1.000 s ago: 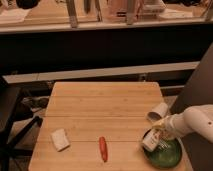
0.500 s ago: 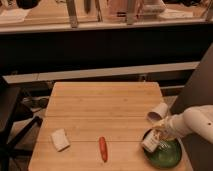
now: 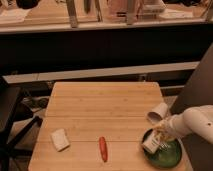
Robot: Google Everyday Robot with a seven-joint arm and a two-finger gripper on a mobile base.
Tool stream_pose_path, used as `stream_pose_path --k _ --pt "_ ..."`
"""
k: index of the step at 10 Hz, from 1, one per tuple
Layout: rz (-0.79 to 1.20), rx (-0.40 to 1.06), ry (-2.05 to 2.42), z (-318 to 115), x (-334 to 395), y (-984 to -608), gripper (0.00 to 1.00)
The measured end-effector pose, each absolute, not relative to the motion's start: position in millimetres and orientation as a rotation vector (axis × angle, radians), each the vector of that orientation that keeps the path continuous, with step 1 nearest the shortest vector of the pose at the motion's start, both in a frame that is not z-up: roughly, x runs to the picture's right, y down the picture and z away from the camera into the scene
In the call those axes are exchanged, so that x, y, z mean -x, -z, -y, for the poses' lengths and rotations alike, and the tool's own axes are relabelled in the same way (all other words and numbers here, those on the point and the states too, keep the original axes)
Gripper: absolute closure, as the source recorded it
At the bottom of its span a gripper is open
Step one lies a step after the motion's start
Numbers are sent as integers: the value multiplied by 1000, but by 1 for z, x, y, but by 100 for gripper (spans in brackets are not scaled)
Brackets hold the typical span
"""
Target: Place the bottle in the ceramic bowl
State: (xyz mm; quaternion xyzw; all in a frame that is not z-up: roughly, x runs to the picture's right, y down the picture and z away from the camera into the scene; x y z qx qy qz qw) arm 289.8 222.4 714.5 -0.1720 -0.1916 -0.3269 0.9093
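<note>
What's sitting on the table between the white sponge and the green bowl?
In the camera view, only the red carrot-like item lies between sponge and bowl. The gripper holds the bottle over the bowl.

The place is looking like an office break area or canteen. A pale wooden slatted worktop (image 3: 105,115) is standing before a long dark counter (image 3: 105,47) carrying metal posts and scattered items. A dark chair (image 3: 12,120) is sitting beside it. The robot's hand (image 3: 159,141) is hovering over a green ceramic bowl (image 3: 167,156) at the worktop's right corner.
</note>
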Motion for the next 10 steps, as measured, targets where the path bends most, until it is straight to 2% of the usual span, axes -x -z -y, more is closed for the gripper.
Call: stream_pose_path --k 2,3,6,9,10 --pt "389 354 677 -221 -290 -713 40" --pt "388 353 678 -221 -290 -713 39" --pt "383 353 681 -220 -290 -712 45" --pt "378 354 681 -221 -290 -712 58" --pt "377 354 682 -220 -290 -712 58"
